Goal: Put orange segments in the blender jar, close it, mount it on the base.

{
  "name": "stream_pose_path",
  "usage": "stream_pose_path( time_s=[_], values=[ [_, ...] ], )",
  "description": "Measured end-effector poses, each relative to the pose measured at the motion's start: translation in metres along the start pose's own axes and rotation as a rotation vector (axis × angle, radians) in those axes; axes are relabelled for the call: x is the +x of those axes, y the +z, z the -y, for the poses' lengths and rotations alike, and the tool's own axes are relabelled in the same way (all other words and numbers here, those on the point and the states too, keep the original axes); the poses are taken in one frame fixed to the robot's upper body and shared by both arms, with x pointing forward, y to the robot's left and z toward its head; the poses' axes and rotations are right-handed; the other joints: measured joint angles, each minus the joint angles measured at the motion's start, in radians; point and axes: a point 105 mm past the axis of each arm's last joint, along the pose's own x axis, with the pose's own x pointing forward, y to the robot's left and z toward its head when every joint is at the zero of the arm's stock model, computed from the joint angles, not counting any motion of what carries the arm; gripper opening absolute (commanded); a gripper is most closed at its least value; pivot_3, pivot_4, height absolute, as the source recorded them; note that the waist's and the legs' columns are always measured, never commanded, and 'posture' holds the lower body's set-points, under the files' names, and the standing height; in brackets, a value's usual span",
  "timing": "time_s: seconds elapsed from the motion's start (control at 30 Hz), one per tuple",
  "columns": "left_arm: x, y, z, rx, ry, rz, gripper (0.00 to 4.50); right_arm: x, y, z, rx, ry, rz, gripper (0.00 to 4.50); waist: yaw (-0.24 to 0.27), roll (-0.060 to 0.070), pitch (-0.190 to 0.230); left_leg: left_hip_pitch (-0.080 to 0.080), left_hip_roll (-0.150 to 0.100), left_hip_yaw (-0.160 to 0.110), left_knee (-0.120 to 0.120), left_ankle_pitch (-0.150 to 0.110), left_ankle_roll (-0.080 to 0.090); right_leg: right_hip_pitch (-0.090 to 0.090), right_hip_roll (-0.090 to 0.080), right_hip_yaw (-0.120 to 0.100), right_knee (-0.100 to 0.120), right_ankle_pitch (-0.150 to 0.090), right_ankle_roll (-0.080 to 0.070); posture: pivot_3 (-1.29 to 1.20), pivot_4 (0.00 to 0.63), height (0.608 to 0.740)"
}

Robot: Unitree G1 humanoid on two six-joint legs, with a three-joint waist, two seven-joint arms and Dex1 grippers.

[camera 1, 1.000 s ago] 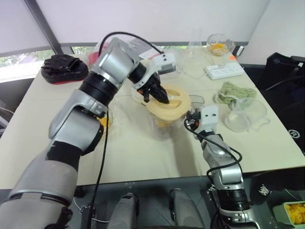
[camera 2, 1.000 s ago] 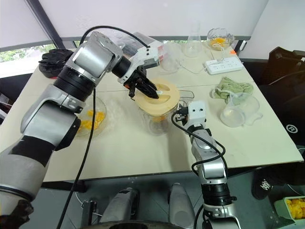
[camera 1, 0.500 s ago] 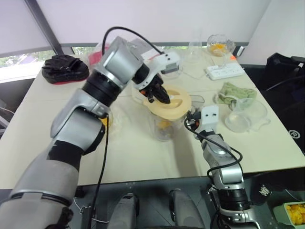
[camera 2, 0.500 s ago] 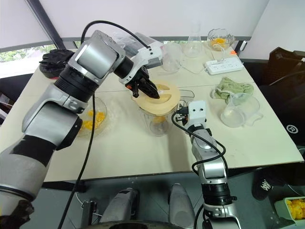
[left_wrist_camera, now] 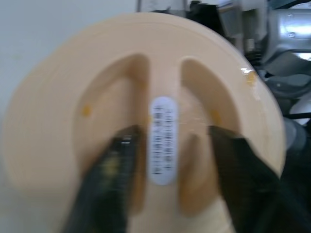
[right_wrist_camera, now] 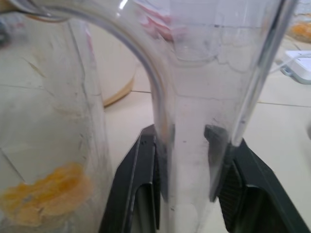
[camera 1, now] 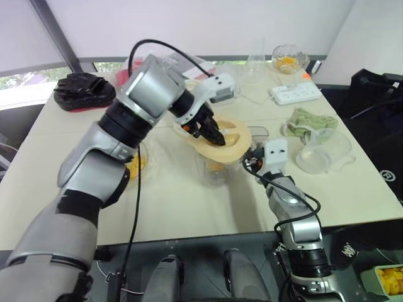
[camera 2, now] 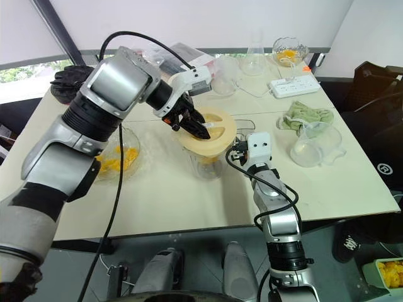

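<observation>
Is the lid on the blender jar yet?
On, but tilted: the round cream lid covers the tall clear plastic jar's mouth, one edge higher.

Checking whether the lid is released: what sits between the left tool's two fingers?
In the left wrist view, the lid's raised centre ridge with its white sticker lies between the spread fingers.

White sticker (left_wrist_camera: 163, 140) on cream lid (left_wrist_camera: 63, 121), print blurred; nothing can be read

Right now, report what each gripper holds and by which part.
The right gripper is shut on the blender jar by its side handle. The left gripper holds nothing; its fingers straddle the lid's centre ridge, apart from it.
</observation>
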Motion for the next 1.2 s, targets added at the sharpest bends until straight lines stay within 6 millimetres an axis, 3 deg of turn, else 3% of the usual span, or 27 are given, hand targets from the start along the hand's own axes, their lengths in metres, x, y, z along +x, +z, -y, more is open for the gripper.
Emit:
stream_pose_path(
  time_s=[0.3, 0.5, 0.57, 0.63, 0.7, 0.77, 0.9, 0.97, 1.07, 1.2],
  values=[
    [-0.001, 0.013, -0.002, -0.013, 0.042, 0.11, 2.69, 0.0, 0.001, -0.001, -0.001, 0.008, 0.002, 1.04, -0.002, 0.0, 0.0, 0.0, 0.0, 0.0, 0.0, 0.0, 0.0, -0.001, 0.0, 0.0, 0.0, 0.0, 0.0, 0.0, 0.15, 0.74],
    [-0.042, 0.07, 0.0, 0.111, 0.151, 0.531, 2.69, 0.0, 0.001, -0.003, -0.003, 0.014, 0.006, 1.04, -0.002, 0.0, 0.0, 0.0, 0.0, 0.0, 0.0, 0.0, 0.0, -0.001, 0.0, 0.001, 0.0, 0.001, -0.001, 0.0, 0.15, 0.74],
    [-0.055, 0.073, -0.001, 0.132, 0.2, 0.624, 2.69, 0.0, 0.001, -0.003, -0.003, 0.016, 0.005, 1.04, -0.004, 0.001, 0.0, 0.001, 0.0, 0.001, -0.001, 0.0, 0.0, -0.001, 0.0, 0.002, 0.0, 0.001, -0.001, 0.0, 0.15, 0.74],
    [-0.06, 0.059, -0.011, 0.095, 0.273, 0.673, 2.69, 0.001, 0.001, -0.004, -0.001, 0.014, 0.007, 1.04, -0.004, 0.001, 0.0, 0.002, 0.0, 0.001, -0.001, 0.0, -0.001, -0.001, 0.0, 0.002, 0.001, 0.001, -0.002, 0.0, 0.15, 0.74],
    [-0.06, 0.031, -0.025, 0.017, 0.343, 0.674, 2.69, 0.001, 0.001, -0.003, 0.004, 0.014, 0.007, 1.04, -0.007, 0.001, 0.0, 0.003, 0.0, 0.002, -0.001, 0.001, -0.001, -0.001, 0.001, 0.003, 0.001, 0.002, -0.003, 0.0, 0.15, 0.74],
    [-0.057, -0.01, -0.038, -0.079, 0.425, 0.641, 2.69, 0.003, 0.004, -0.001, 0.024, 0.007, 0.008, 1.04, -0.009, 0.001, 0.0, 0.003, 0.0, 0.002, -0.001, 0.001, -0.002, -0.001, 0.001, 0.004, 0.001, 0.002, -0.003, 0.0, 0.15, 0.74],
    [-0.053, -0.08, -0.04, -0.245, 0.529, 0.577, 2.69, 0.009, 0.025, 0.024, 0.072, -0.077, 0.062, 1.04, -0.004, 0.0, 0.001, -0.001, 0.0, 0.003, -0.001, 0.001, -0.002, -0.004, 0.001, 0.005, 0.001, 0.003, -0.003, 0.0, 0.15, 0.74],
    [-0.051, -0.087, -0.035, -0.261, 0.556, 0.57, 2.69, 0.011, 0.04, 0.035, 0.088, -0.107, 0.096, 1.04, 0.012, -0.001, 0.002, -0.004, 0.0, 0.001, 0.0, 0.002, -0.004, -0.005, 0.0, 0.004, 0.0, 0.003, -0.003, 0.0, 0.15, 0.74],
    [-0.057, -0.088, -0.026, -0.272, 0.593, 0.608, 2.69, 0.015, 0.057, 0.035, 0.11, -0.099, 0.116, 1.04, 0.011, -0.001, 0.002, -0.004, 0.0, 0.002, 0.0, 0.002, -0.004, -0.005, 0.0, 0.004, -0.001, 0.003, -0.003, 0.0, 0.15, 0.74],
    [-0.047, -0.097, -0.015, -0.318, 0.589, 0.618, 2.69, 0.021, 0.084, 0.043, 0.098, -0.11, 0.141, 1.04, 0.01, -0.001, 0.002, -0.004, 0.0, 0.002, 0.0, 0.003, -0.005, -0.006, 0.0, 0.004, 0.0, 0.003, -0.003, 0.0, 0.15, 0.74]
  ],
)
